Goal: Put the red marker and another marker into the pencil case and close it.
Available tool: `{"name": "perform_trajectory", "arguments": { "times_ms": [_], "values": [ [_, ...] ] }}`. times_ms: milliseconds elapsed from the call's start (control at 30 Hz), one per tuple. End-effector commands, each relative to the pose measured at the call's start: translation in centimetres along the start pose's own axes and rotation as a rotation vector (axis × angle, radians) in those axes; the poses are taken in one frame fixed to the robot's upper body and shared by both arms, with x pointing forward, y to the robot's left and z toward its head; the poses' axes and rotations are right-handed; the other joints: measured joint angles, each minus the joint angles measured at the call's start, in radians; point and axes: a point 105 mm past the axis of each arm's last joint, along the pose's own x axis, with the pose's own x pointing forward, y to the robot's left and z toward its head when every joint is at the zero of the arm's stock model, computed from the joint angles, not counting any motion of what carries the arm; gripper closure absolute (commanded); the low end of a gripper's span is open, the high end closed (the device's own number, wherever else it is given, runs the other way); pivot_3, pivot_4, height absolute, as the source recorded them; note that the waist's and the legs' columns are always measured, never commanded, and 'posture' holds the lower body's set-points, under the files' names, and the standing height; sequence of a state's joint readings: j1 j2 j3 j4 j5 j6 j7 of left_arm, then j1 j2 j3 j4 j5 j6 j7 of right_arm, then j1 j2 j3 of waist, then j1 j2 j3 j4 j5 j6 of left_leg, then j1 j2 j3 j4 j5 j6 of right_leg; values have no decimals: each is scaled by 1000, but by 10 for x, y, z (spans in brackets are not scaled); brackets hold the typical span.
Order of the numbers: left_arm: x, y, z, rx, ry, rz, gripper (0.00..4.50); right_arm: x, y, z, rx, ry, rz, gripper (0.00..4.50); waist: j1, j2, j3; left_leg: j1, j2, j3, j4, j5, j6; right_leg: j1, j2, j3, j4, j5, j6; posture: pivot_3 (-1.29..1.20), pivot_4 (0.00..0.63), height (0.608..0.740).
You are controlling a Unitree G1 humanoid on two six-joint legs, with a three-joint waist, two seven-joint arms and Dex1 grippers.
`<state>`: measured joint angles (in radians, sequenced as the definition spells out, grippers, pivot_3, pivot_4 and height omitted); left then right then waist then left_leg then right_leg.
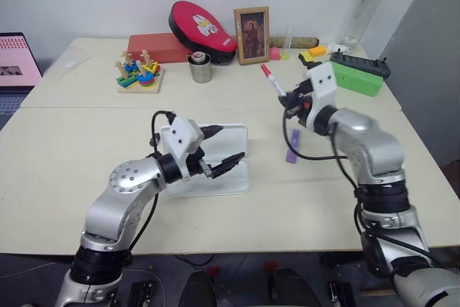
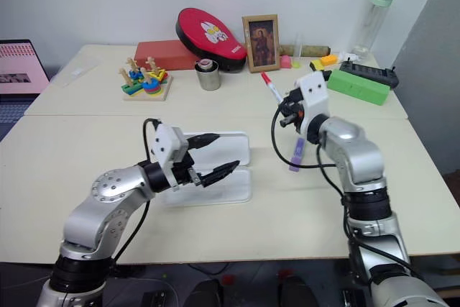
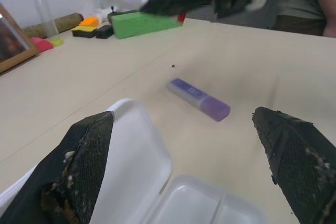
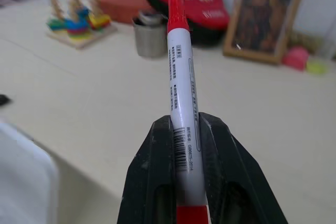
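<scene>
My right gripper (image 1: 290,98) is shut on the red marker (image 4: 181,98), a white barrel with a red cap, lifted above the table with the cap tilted up and away. The lilac-purple highlighter (image 1: 292,147) lies flat on the table below that gripper. The white pencil case (image 1: 233,163) lies open in front of me, lid (image 1: 237,136) flat on the far side. My left gripper (image 1: 221,147) hovers open over the case's right half, with nothing between its fingers (image 3: 79,161).
Along the table's back stand a red oval pouch (image 1: 202,28), a framed picture (image 1: 251,34), a metal cup (image 1: 200,68), a wooden stacking toy (image 1: 139,73), a green box (image 1: 356,77) and a clear bottle (image 1: 365,8). A laptop (image 1: 16,62) sits far left.
</scene>
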<state>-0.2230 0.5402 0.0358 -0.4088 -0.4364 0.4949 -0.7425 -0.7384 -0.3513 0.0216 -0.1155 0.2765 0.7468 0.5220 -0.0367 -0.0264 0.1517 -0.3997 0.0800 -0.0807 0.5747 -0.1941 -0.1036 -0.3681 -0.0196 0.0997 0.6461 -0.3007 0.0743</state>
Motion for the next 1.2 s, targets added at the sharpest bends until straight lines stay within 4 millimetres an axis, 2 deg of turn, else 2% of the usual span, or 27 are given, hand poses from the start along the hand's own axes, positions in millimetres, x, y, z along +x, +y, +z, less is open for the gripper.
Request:
{"name": "perform_trajectory", "arguments": {
  "times_ms": [33, 200, 333, 500, 733, 1067, 1100, 1200],
  "values": [
    [-44, -1, -1, -2, 24, 34, 0, -12, 54, 37, -163, -130, 340, 4180, -15, 1, 0, 0, 0, 1, -1, 0, 0, -1, 0, 1, -1, 0, 0, 0, 150, 740],
    [-89, 8, -25, -34, 130, 143, 0, -4, 96, 32, -248, -102, 548, 4180, -20, 1, 0, 1, 1, 1, -1, 0, 0, -1, 0, 0, 1, -1, -2, 0, 150, 740],
    [-115, 13, -40, -58, 181, 226, 0, 15, 113, 5, -363, 3, 612, 4180, -17, 0, 0, 1, 1, 1, 1, 0, 0, -3, 0, 0, 0, -1, -1, 0, 150, 740],
    [-134, 7, -53, -109, 207, 282, 0, 37, 127, -32, -450, 106, 660, 4180, -15, -3, -1, 2, 1, 2, 1, 0, 0, -5, -1, 1, 0, -2, -4, 0, 150, 740],
    [-135, 0, -54, -114, 207, 296, 0, 43, 139, -67, -496, 181, 740, 4180, -9, -2, -1, 1, 1, 2, 0, 0, 0, -5, 0, 0, 1, -1, -2, 0, 150, 740],
    [-133, -3, -51, -119, 199, 303, 0, 54, 138, -80, -495, 213, 719, 4180, -12, -2, -1, 1, 1, 2, 0, 0, -1, -5, 0, 0, 1, -1, -2, 0, 150, 740],
    [-131, -3, -51, -119, 198, 302, 0, 54, 138, -79, -493, 210, 719, 3830, -11, -2, -1, 1, 1, 2, 0, 0, -1, -5, 0, 0, 1, -1, -2, 0, 150, 740],
    [-127, -4, -49, -116, 190, 292, 0, 55, 137, -77, -494, 203, 715, 3229, -12, -2, -1, 1, 1, 2, 0, 0, -1, -5, 0, 0, 1, -1, -2, 0, 150, 740]
  ]
}}
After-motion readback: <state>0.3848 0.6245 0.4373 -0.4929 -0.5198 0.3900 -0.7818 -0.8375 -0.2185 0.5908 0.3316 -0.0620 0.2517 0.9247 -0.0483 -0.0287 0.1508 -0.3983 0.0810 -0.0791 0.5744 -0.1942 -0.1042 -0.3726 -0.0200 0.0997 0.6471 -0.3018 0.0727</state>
